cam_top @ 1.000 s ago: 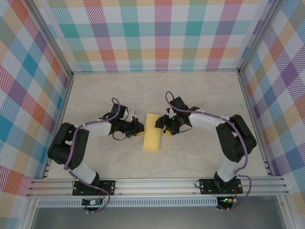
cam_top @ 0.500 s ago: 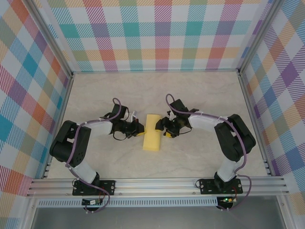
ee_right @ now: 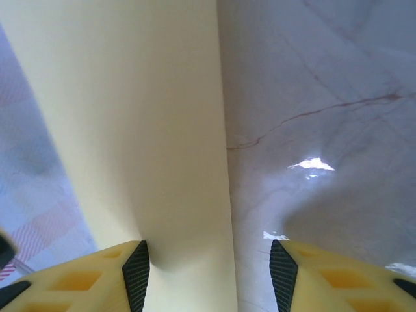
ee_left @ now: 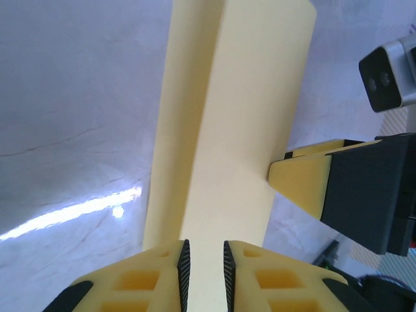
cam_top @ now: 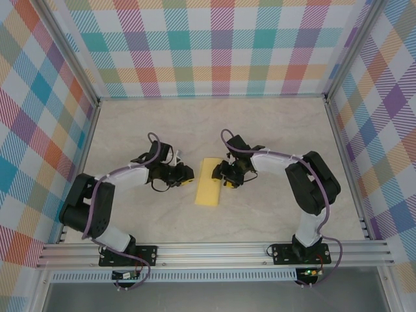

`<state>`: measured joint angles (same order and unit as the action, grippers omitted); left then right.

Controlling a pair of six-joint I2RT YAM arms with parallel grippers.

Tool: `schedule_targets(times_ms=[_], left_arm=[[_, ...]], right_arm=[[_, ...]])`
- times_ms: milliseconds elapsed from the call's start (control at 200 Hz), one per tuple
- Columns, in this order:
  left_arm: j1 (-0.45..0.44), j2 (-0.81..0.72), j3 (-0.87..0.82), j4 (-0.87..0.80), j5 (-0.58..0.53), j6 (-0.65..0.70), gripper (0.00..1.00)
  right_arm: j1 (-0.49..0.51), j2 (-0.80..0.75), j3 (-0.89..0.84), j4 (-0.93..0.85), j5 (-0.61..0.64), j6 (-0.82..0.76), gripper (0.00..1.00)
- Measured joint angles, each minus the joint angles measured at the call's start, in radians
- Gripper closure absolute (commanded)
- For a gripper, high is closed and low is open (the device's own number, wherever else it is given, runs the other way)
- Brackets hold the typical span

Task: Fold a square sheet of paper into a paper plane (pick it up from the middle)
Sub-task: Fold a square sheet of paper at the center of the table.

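The square sheet of paper (cam_top: 208, 185) lies on the table, folded into a long narrow pale-yellow strip with layered lengthwise edges (ee_left: 240, 117). My left gripper (cam_top: 187, 175) is at the strip's left edge. Its jaws (ee_left: 203, 263) stand a narrow gap apart, and the paper shows through the gap. My right gripper (cam_top: 223, 174) is at the strip's right edge, part open. Its left fingertip (ee_right: 136, 266) presses a small dent into the paper (ee_right: 143, 130), and its other finger is over the bare table.
The pale marbled table (cam_top: 162, 130) stretches free behind and in front of the paper. Plaid walls close in the left, back and right sides. An aluminium rail (cam_top: 214, 250) with both arm bases runs along the near edge.
My left jaws have parted from shut to a narrow gap. My right gripper has edged left against the paper, and the strip's far end has tilted slightly to the right.
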<state>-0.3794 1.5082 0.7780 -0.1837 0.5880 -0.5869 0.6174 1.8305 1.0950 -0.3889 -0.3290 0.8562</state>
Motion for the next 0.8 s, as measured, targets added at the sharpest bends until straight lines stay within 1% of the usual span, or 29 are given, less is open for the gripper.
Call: schedule_targets(times_ms=[160,325,505,800], left_arm=[[0.0,-0.166,0.0,-0.09,-0.153,0.0,0.72],[0.0,-0.239,-0.002,-0.14,-0.245,0.0,0.71],[0.0,-0.241,-0.005,-0.164,-0.285,0.0,0.7],[0.0,-0.241,-0.005,-0.164,-0.288,0.0,0.69]], right_arm=[[0.008,0.032,0.035,-0.041,0.031,0.0,0.44],[0.023,0.06,0.093,-0.104,0.053,-0.018,0.42],[0.039,0.08,0.137,-0.157,0.061,-0.058,0.41],[0.05,0.122,0.2,-0.24,0.078,-0.109,0.4]])
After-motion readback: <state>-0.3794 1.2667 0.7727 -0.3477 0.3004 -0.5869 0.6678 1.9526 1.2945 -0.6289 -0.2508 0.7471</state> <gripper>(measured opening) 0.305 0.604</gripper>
